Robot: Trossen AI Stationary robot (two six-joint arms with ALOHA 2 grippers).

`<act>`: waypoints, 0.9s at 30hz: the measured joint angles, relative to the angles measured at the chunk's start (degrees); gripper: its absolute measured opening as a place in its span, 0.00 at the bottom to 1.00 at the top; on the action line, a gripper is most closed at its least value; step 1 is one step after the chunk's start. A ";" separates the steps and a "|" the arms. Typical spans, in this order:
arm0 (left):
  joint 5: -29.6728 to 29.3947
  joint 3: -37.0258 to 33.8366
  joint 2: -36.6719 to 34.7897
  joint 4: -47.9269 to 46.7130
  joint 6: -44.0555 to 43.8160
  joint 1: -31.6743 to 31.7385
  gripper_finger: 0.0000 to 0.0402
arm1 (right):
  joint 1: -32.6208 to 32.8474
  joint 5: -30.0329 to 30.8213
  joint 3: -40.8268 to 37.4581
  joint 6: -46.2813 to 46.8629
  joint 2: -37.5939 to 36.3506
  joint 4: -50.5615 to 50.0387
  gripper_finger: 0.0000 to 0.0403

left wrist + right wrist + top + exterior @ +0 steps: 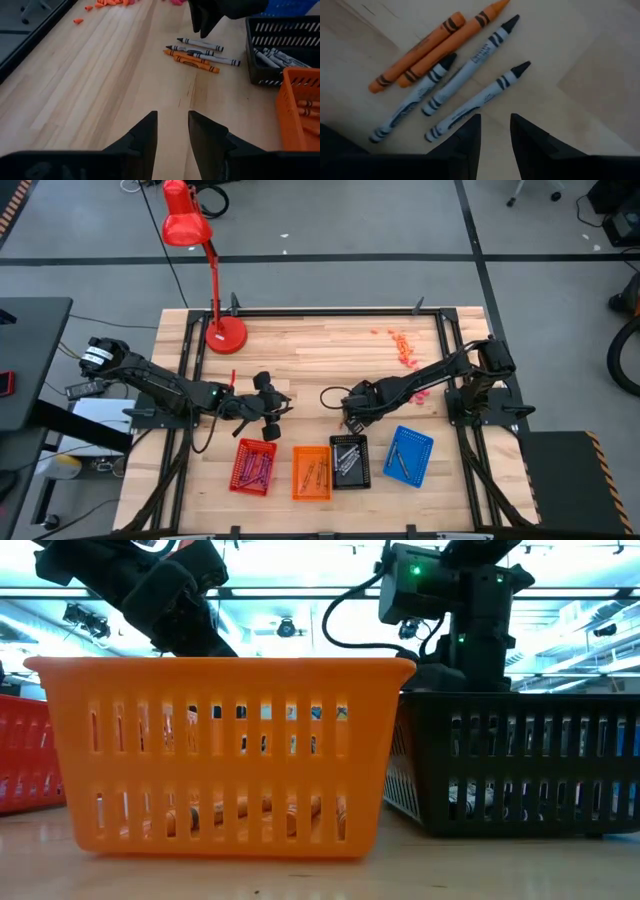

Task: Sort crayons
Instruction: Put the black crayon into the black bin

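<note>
The right gripper (494, 131) hangs low over the pale wooden table (600, 60), its two dark fingers parted by a narrow gap with nothing between them. Just past its fingertips lie five loose crayons: three with grey-white paper wrappers and black tips (470, 65), side by side, and beyond them two orange ones (437, 47) touching along their length. All five lie flat on the wood, roughly parallel, tips pointing the same way.

The left gripper (172, 131) is held higher above bare table, fingers slightly apart and empty, aimed toward the same small cluster of crayons (200, 54), which lies well ahead of it. In the high view the left arm reaches in from the table's left edge and the right arm from the right edge, both bent toward the middle.

Near the front edge stand four rectangular mesh trays in a row: red (254, 466), orange (311, 472), black (350, 461) and blue (408, 457). Each holds sorted crayons. The loose cluster lies just beside the black tray.
</note>
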 joint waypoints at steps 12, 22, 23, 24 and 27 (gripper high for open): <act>0.00 0.00 0.00 -0.02 4.52 0.00 0.30 | 0.11 -0.43 0.11 9.35 -0.24 2.75 0.27; 0.00 0.00 0.00 -0.07 5.14 0.00 0.30 | 0.61 4.50 0.11 12.23 0.02 4.35 0.28; 0.00 0.00 0.00 -0.04 5.14 0.00 0.30 | 0.78 4.96 0.11 12.23 0.02 4.63 0.28; 0.00 0.00 0.00 -0.06 5.14 0.00 0.30 | 0.94 5.29 0.11 12.27 0.21 4.92 0.28; 0.00 0.00 0.00 -0.04 5.14 0.00 0.30 | 1.13 5.42 0.13 12.70 1.58 4.72 0.29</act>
